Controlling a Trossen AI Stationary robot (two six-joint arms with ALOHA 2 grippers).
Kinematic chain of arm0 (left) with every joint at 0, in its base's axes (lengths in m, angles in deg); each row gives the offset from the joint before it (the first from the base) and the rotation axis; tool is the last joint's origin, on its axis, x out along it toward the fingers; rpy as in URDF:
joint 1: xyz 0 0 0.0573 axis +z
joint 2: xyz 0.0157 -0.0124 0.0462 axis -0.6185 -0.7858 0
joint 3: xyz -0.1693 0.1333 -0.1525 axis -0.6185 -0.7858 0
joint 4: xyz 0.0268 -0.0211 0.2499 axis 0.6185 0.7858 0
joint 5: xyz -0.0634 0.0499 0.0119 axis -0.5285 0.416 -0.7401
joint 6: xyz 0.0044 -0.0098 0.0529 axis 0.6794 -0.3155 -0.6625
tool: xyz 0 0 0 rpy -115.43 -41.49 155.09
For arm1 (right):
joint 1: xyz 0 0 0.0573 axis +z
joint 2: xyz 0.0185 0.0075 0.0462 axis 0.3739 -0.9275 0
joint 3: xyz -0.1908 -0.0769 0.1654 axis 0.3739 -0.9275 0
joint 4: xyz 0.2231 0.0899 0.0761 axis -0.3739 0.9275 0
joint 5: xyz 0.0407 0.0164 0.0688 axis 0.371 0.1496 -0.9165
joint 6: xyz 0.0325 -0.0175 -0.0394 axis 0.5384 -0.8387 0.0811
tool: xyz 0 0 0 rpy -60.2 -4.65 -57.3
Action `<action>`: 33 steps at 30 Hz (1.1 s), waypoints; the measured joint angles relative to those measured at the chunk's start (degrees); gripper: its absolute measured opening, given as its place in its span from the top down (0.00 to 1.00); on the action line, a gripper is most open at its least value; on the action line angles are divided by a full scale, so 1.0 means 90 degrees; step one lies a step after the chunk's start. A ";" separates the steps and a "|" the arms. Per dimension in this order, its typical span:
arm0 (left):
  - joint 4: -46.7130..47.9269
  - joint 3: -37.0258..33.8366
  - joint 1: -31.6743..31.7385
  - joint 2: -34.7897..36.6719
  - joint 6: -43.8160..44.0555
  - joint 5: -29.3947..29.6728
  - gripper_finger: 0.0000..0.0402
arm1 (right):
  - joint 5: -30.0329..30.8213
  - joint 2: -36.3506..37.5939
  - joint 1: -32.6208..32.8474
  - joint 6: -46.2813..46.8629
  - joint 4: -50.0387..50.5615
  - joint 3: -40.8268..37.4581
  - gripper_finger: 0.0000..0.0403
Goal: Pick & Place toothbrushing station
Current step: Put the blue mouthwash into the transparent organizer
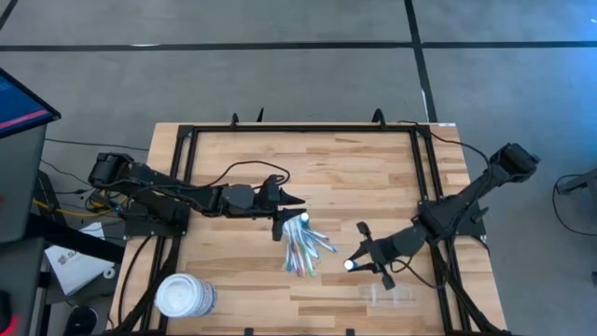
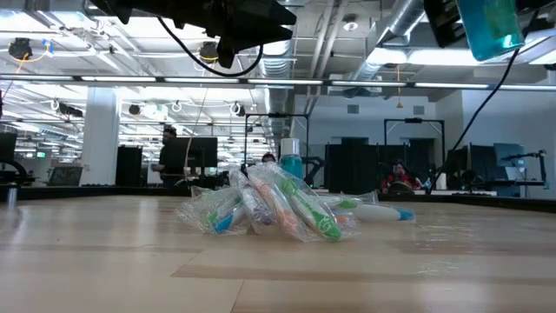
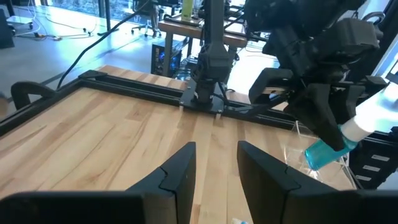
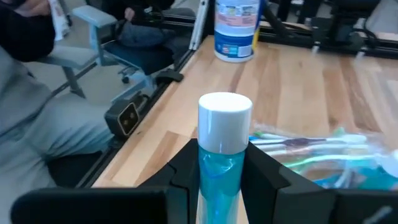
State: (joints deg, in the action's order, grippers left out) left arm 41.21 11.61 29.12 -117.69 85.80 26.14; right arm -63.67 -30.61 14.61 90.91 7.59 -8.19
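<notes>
We see the right tool [image 4: 211,180] clamped on a blue bottle [image 4: 221,155] (white cap); the left tool [image 3: 214,171] hovers parted, empty, above the worktop [image 1: 373,168].

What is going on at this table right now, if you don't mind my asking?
The right tool is shut on a small bottle of blue liquid with a white cap, held above the wooden table. The clear plastic holder sits on the table just beside that arm, near the front edge. The left tool hovers, empty and open, over a pile of wrapped toothbrushes in the middle. A white tub stands at the front left corner.
</notes>
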 joint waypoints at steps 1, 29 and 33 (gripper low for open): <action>-0.0005 0.0000 0.0000 0.0000 0.0000 0.0001 0.72 | 0.0093 0.0000 0.0097 0.0005 -0.0005 0.0000 0.81; -0.0103 0.0000 0.0000 -0.0005 0.0017 0.0006 0.73 | 0.3577 0.1056 0.2849 0.2798 0.3339 0.0000 0.81; -0.0126 0.0000 0.0000 -0.0005 0.0017 0.0005 0.73 | 0.4082 0.0978 0.3302 0.3688 0.3835 0.0000 0.81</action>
State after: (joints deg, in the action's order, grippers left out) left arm 40.07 11.61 29.12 -117.73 85.96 26.18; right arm -26.93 -21.81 44.32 124.11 42.11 -8.19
